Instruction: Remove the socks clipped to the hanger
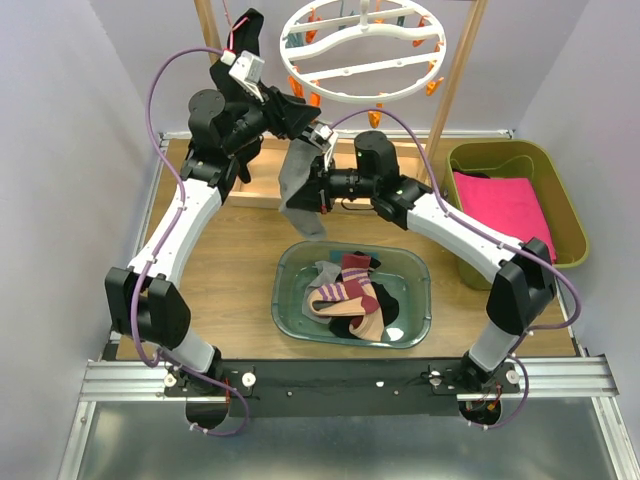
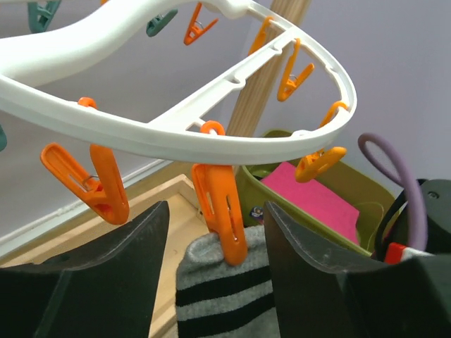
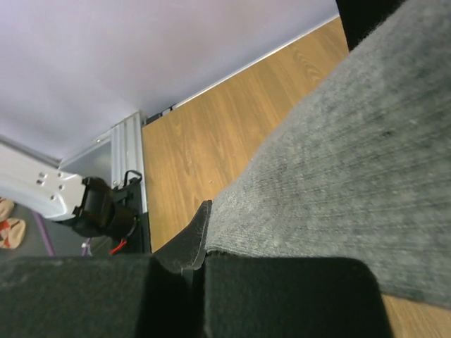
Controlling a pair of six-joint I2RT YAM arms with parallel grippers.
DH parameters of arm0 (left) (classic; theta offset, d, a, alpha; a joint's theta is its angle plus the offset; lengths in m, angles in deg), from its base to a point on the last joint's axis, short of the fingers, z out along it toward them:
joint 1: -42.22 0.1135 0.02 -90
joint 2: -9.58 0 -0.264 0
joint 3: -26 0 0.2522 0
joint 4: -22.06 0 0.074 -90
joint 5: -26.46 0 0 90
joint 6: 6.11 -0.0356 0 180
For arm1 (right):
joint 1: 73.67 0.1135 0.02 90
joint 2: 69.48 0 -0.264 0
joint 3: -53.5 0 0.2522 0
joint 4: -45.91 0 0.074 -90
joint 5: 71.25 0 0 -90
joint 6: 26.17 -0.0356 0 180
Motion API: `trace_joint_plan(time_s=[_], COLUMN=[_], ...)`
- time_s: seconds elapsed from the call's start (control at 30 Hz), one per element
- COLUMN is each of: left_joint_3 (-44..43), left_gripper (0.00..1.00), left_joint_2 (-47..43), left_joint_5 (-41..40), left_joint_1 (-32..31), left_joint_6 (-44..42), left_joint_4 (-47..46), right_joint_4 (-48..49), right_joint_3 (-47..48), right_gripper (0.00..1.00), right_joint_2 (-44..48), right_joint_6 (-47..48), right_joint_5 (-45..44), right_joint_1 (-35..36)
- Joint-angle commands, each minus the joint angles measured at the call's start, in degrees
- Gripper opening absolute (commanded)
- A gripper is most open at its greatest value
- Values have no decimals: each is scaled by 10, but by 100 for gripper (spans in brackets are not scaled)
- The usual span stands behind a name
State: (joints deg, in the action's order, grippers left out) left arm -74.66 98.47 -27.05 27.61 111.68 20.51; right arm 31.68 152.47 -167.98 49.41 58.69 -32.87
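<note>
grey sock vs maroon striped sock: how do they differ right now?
1. The grey sock hangs by its cuff from an orange peg on the hanger; the maroon sock lies in the tub with others.
2. The right gripper pinches the grey sock; nothing holds the maroon sock.
3. The grey sock is plain with black cuff stripes; the maroon sock is striped along its length.

Both are small socks.

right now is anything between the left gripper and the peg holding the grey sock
Nothing visible. The left gripper is open, its fingers flanking the orange peg, and that peg clamps the striped cuff of the grey sock to the hanger.
</note>
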Motion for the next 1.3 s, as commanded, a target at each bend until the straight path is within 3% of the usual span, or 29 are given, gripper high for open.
trace_joint_plan(time_s=[0.0, 0.3, 0.9, 1.1, 1.27], left_joint_3=[-7, -13, -32, -45, -46], left_gripper=[62, 64, 63, 52, 32], left_joint_2=[1, 30, 66, 74, 74], left_joint_5=[45, 103, 105, 104, 94], left_joint_1=[3, 2, -16, -25, -29], left_joint_6=[37, 73, 125, 133, 140], left_joint_4=[-56, -109, -162, -169, -169], right_joint_4=[-45, -57, -56, -57, -55], right_joint_3=[13, -1, -2, -14, -32], right_gripper=[1, 1, 1, 1, 1], right_joint_2=[29, 50, 59, 67, 81], right_joint_6=[20, 28, 23, 23, 23], right_joint_5=[44, 61, 68, 66, 62], right_joint_1=[-5, -16, -22, -23, -23])
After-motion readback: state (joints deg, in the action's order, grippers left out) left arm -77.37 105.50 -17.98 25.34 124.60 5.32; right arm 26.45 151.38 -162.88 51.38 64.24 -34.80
